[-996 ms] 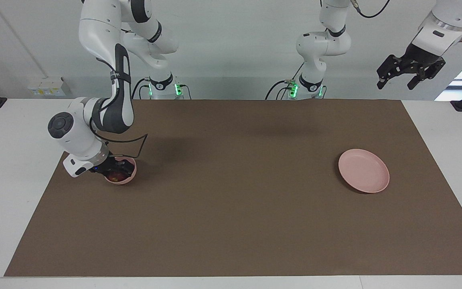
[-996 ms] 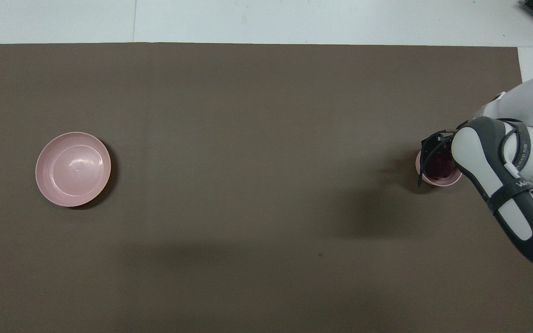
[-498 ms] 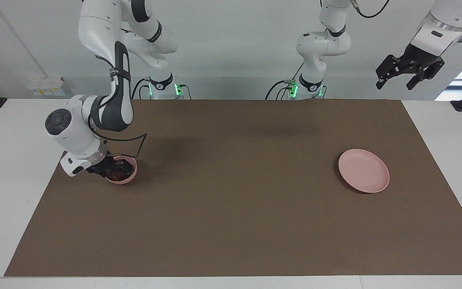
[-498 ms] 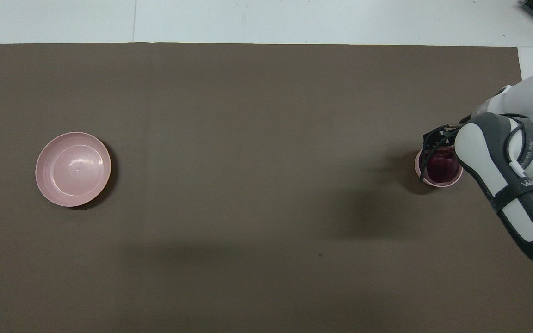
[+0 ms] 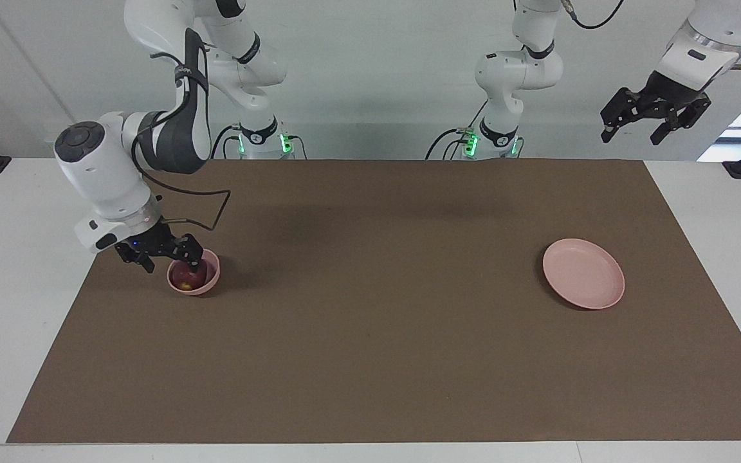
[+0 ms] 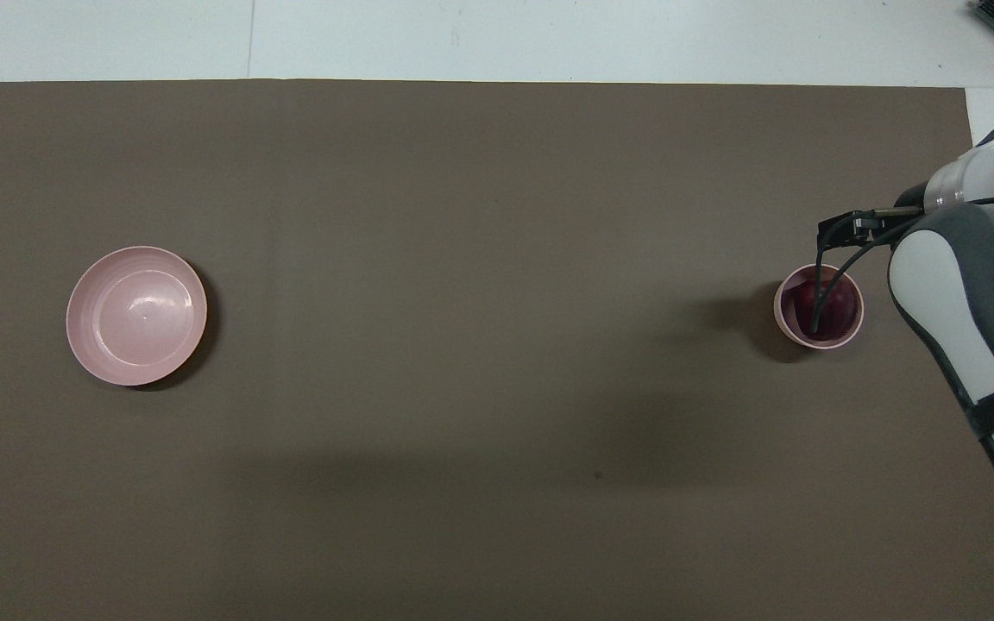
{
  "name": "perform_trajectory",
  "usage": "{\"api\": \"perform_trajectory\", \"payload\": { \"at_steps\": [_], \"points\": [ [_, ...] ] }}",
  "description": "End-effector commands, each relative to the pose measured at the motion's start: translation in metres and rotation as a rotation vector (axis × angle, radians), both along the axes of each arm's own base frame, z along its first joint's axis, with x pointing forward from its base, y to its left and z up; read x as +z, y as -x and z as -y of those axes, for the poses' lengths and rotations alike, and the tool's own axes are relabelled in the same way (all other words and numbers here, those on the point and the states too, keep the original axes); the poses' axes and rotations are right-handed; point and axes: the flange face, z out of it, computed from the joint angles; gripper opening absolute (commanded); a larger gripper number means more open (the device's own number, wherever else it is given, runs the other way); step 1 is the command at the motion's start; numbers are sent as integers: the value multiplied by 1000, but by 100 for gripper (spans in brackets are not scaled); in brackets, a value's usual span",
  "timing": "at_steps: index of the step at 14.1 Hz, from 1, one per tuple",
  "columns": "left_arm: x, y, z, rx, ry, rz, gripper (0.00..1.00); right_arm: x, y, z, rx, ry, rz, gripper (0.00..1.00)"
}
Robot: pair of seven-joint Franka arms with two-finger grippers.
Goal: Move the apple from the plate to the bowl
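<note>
The dark red apple lies in the small, deep pink bowl at the right arm's end of the table. Both also show in the overhead view, the apple inside the bowl. My right gripper is open and empty just above the bowl's rim. The wide pink plate is bare at the left arm's end; it also shows in the overhead view. My left gripper waits open, high over the table's edge at its own end.
A brown mat covers most of the white table. The right arm's elbow and a looping black cable hang over the mat's edge beside the bowl.
My right gripper has risen out of the bowl and left the apple lying in it. The left gripper has stayed at the same height.
</note>
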Motion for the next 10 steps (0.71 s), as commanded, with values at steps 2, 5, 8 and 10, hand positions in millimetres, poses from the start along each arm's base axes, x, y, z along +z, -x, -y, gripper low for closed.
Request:
{"api": "perform_trajectory", "payload": {
  "at_steps": [2, 5, 8, 10],
  "points": [
    [-1, 9, 0, -16, -11, 8, 100, 70, 32, -18, -54, 54, -17, 100],
    [-1, 9, 0, -57, -12, 8, 100, 116, 59, -26, -63, 63, -7, 100],
    [-1, 9, 0, -59, -10, 10, 100, 159, 85, -26, -71, 56, 20, 100],
    [-2, 8, -1, -57, -12, 8, 100, 191, 98, -23, -70, 57, 8, 100]
  ]
}}
